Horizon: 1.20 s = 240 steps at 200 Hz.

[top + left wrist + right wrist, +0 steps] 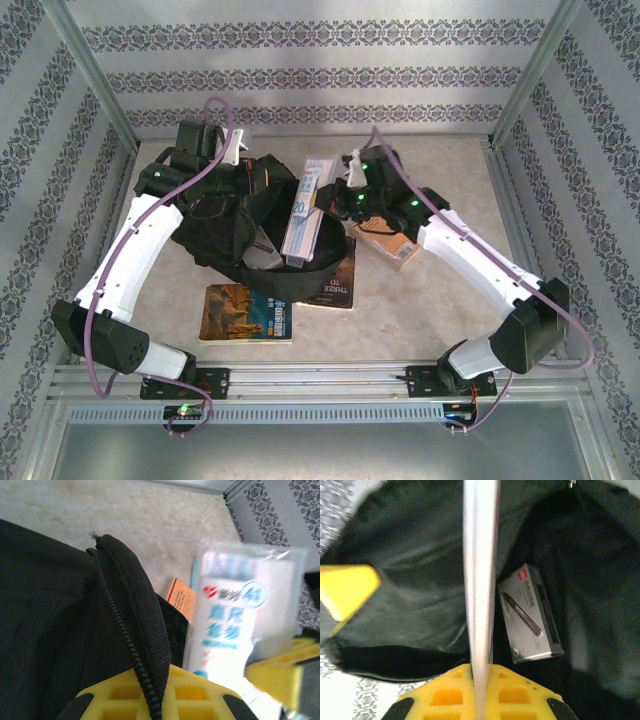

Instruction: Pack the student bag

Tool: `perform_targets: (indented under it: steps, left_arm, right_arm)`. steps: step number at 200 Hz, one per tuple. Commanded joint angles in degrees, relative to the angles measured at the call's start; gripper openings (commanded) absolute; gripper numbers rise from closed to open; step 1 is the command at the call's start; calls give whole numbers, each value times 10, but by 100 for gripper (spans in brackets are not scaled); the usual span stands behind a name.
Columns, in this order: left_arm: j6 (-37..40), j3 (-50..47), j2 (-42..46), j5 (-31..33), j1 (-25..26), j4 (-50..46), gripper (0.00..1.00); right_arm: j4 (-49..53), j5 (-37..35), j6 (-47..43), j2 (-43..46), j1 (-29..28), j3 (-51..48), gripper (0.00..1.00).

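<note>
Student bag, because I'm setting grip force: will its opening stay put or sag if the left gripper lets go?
Likely floppy: the student bag is soft fabric and slumped, its zip edge folded where the left gripper pinches it. Released, the opening would probably sag shut. It seems unlikely to slip, since the weave looks coarse.

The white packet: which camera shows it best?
Left wrist view: the packet turns its printed face there. The top view shows it small, poking from the bag; the right wrist view sees its thin edge.
</note>
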State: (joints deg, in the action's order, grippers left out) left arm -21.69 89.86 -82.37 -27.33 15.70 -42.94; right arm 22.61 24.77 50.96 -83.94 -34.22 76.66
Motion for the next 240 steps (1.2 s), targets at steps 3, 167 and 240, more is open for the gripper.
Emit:
perform_targets:
  steps: [3, 167, 240]
  left_arm:
    - [-102, -34, 31, -19, 4, 145, 0]
    - [-193, -6, -18, -47, 10, 236, 0]
    - [-151, 46, -46, -45, -2, 196, 0]
  right_arm:
    - [22, -97, 46, -37, -27, 22, 0]
    - [-226, -149, 320, -251, -71, 69, 0]
    - [-314, -51, 286, -344, -97, 140, 51]
